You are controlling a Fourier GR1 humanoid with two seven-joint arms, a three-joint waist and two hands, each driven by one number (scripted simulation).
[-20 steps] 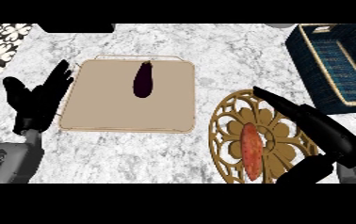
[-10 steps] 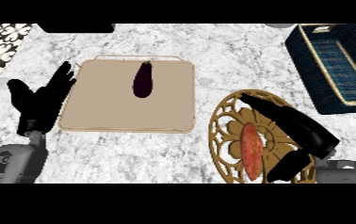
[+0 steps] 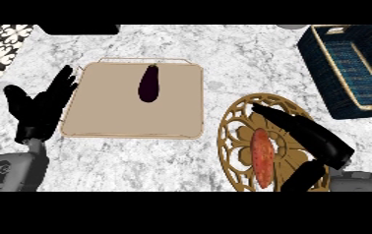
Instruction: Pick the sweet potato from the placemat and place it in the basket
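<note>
An orange sweet potato [image 3: 262, 157] lies on a gold openwork placemat [image 3: 236, 130] at the lower right of the frame, as the right hand [image 3: 305, 132] hangs over the mat just right of it, fingers straight and spread from the thumb, holding nothing. The dark blue basket [image 3: 341, 66] sits at the upper right. The left hand [image 3: 40, 105] rests open at the left edge (fingers up) beside a beige mat [image 3: 109, 115] bearing a dark eggplant [image 3: 148, 83].

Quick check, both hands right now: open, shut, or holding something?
Left hand: open, fingers up, resting at the view's left edge, holding nothing.
Right hand: open, fingers straight, over the gold placemat beside the sweet potato, holding nothing.
</note>
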